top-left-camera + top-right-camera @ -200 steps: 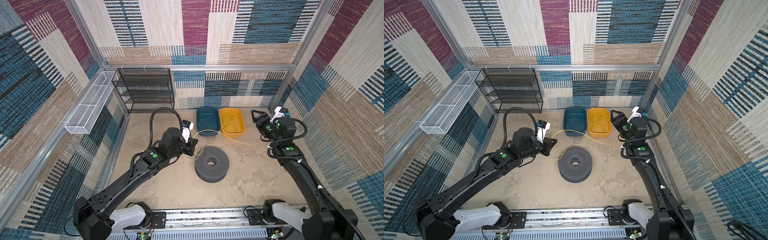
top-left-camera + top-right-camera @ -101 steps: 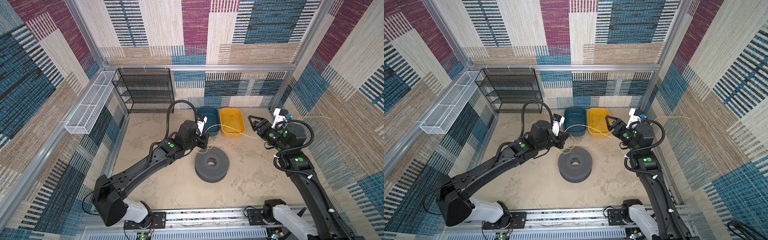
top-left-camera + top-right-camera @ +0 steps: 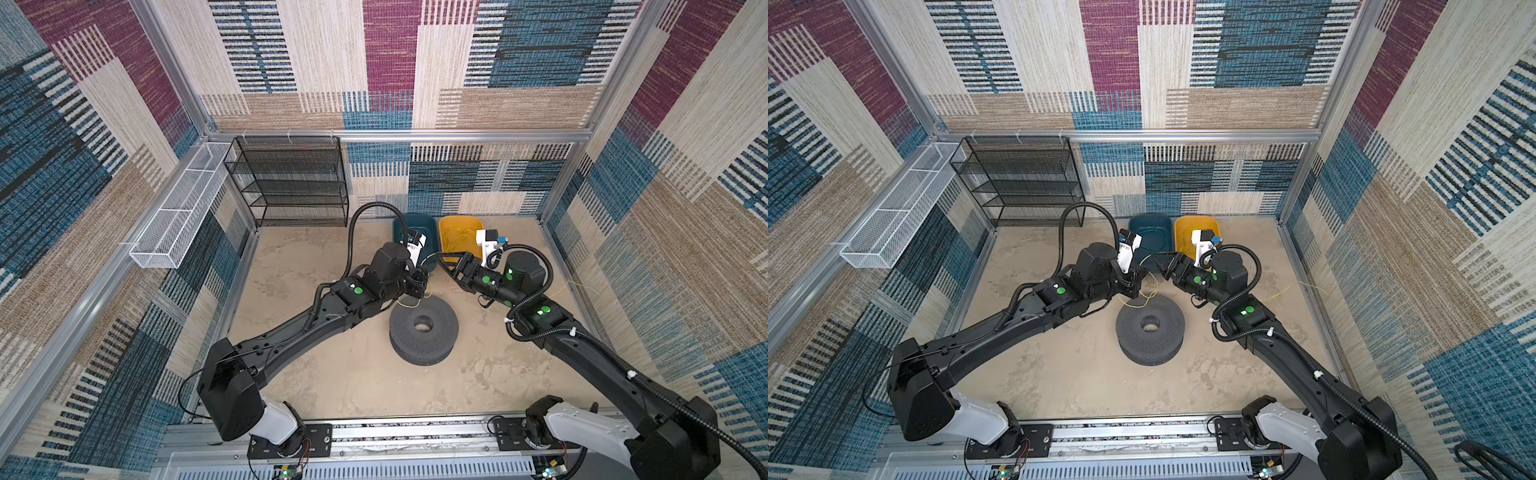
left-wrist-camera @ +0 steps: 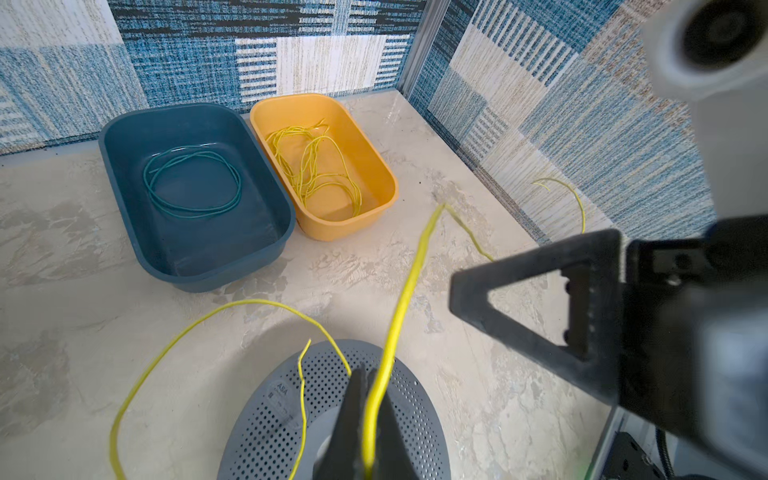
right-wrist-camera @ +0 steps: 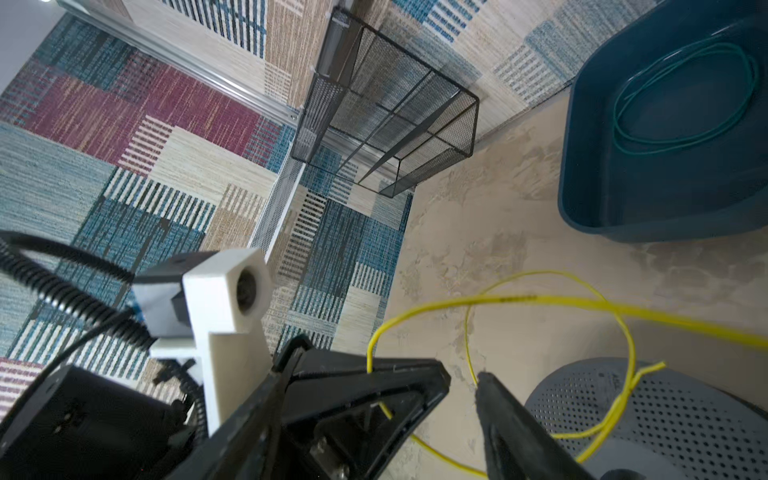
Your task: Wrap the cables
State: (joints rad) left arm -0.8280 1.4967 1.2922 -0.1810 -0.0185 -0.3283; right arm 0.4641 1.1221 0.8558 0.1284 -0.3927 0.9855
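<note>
A thin yellow cable (image 4: 409, 286) rises from between the fingers of my left gripper (image 4: 368, 374), which is shut on it just above the grey perforated spool (image 4: 270, 428). The cable loops slackly over the floor, and its far end (image 3: 573, 286) lies by the right wall. In both top views the left gripper (image 3: 419, 282) (image 3: 1138, 282) hovers at the spool's (image 3: 424, 328) back edge. My right gripper (image 3: 444, 268) (image 3: 1163, 266) is open and close to the left one. In the right wrist view the right gripper (image 5: 462, 376) has a strand of the cable (image 5: 540, 298) passing by its fingertips.
A yellow bin (image 4: 291, 99) holding several loose yellow cables and a blue bin (image 4: 124, 124) with a coiled green wire (image 4: 191, 183) stand at the back wall. A black mesh shelf (image 3: 291, 183) fills the back left corner. A white wire basket (image 3: 178, 208) hangs on the left wall.
My left gripper has carried the cable right and back, to the spool's rear edge. My right gripper swung left from the back right corner toward it. The once-stretched cable now lies slack.
</note>
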